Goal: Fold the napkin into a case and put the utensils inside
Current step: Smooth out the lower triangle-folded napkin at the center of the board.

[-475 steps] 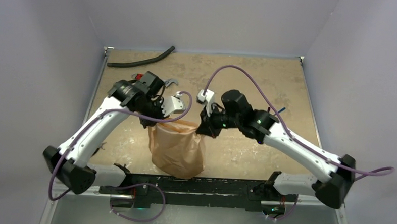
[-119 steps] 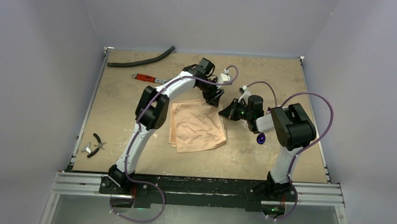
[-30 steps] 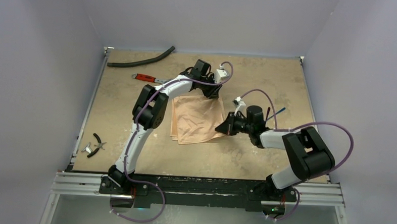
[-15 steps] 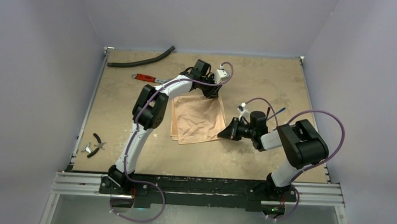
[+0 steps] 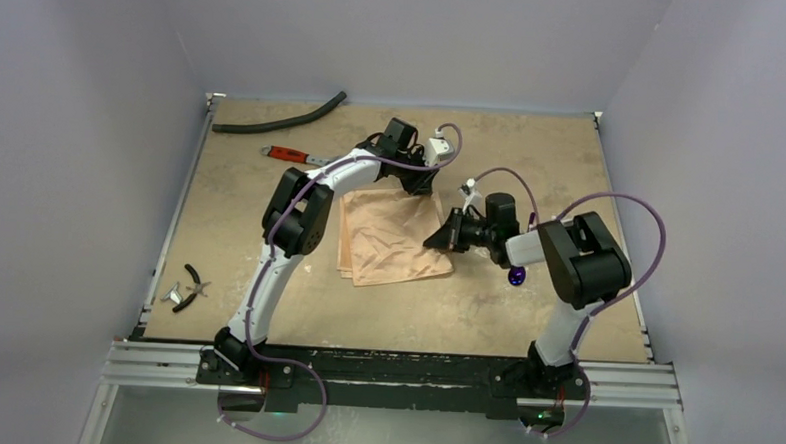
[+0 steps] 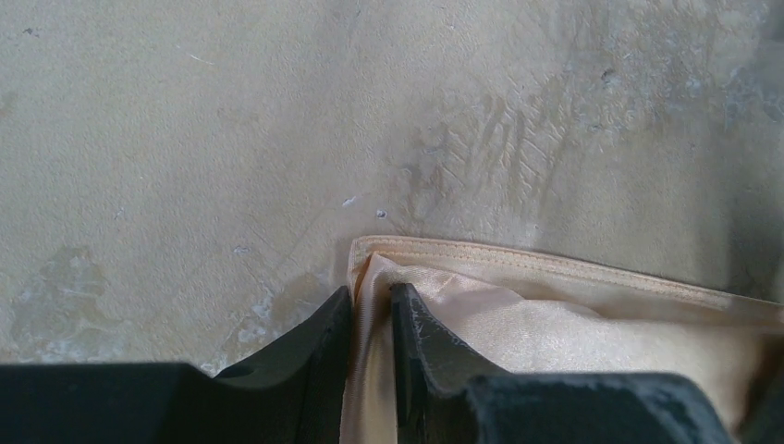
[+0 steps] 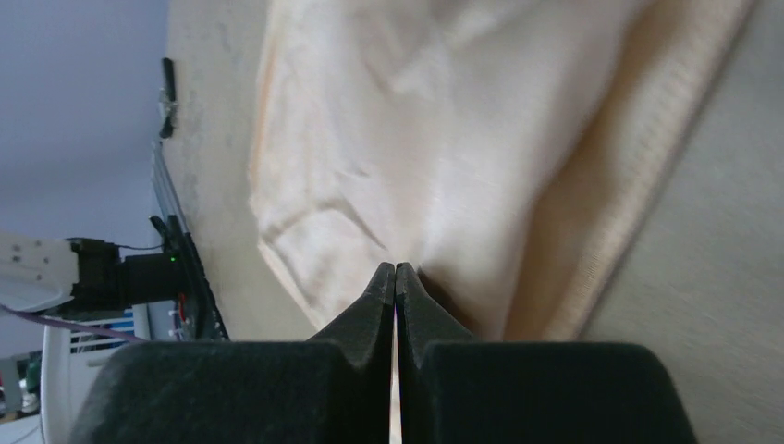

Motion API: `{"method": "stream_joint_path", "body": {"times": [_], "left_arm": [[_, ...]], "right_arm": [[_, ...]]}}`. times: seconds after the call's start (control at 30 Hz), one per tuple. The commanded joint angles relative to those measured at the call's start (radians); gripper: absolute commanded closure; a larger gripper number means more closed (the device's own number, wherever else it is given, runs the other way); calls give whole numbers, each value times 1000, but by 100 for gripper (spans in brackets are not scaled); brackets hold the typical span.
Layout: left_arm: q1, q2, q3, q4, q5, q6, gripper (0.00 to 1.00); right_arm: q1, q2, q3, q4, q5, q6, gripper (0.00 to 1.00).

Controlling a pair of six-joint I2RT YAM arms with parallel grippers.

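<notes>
The peach-orange napkin (image 5: 388, 240) lies folded in a rough square in the middle of the table. My left gripper (image 5: 420, 188) is at its far right corner, shut on a fold of the napkin's hemmed edge (image 6: 518, 314); the cloth runs up between the fingers (image 6: 370, 296). My right gripper (image 5: 436, 238) is at the napkin's right edge, low over the cloth (image 7: 444, 139). Its jaws (image 7: 396, 268) are shut tip to tip with nothing seen between them. The dark purple spoon (image 5: 516, 276) lies by the right arm. The blue fork is hidden behind the right arm.
A curved black hose (image 5: 278, 120) lies at the far left edge. A red-handled wrench (image 5: 292, 155) lies behind the left arm. Small pliers (image 5: 191, 285) lie at the left edge of the table.
My right gripper has moved away from the near right back to the napkin's right edge, and the right arm has swung, uncovering the purple spoon. The left arm has not moved.
</notes>
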Motion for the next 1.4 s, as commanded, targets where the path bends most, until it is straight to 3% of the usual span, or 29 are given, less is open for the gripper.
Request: {"method": "stream_joint_path", "body": {"times": [0.0, 0.33, 0.43, 0.5, 0.57, 0.7, 0.93, 1.1, 1.27, 1.37], "left_arm": [[1, 13, 15, -34, 21, 22, 79], [5, 6, 30, -25, 9, -3, 77], [14, -13, 62, -31, -48, -37, 59], [29, -49, 71, -26, -96, -58, 37], [52, -93, 68, -31, -120, -81, 22], [105, -203, 29, -134, -56, -62, 10], [87, -471, -283, -430, 36, 252, 8], [-17, -668, -543, -434, -20, 366, 5], [-33, -785, -594, -382, -4, 323, 3], [-49, -817, -698, -329, -11, 356, 2]], "right_arm": [[-51, 71, -29, 41, -7, -9, 100], [-76, 164, -124, 292, -91, 118, 100], [-76, 175, -124, 319, -91, 138, 100], [-76, 173, -128, 310, -91, 138, 100], [-76, 172, -133, 309, -85, 144, 100], [-76, 166, -136, 316, -66, 160, 100], [-75, 57, -112, 208, 5, 138, 100], [-74, -94, -38, 72, 27, 83, 99], [-65, -306, 150, -289, 179, -166, 80], [-66, -349, 258, -399, 204, -227, 61]]}}
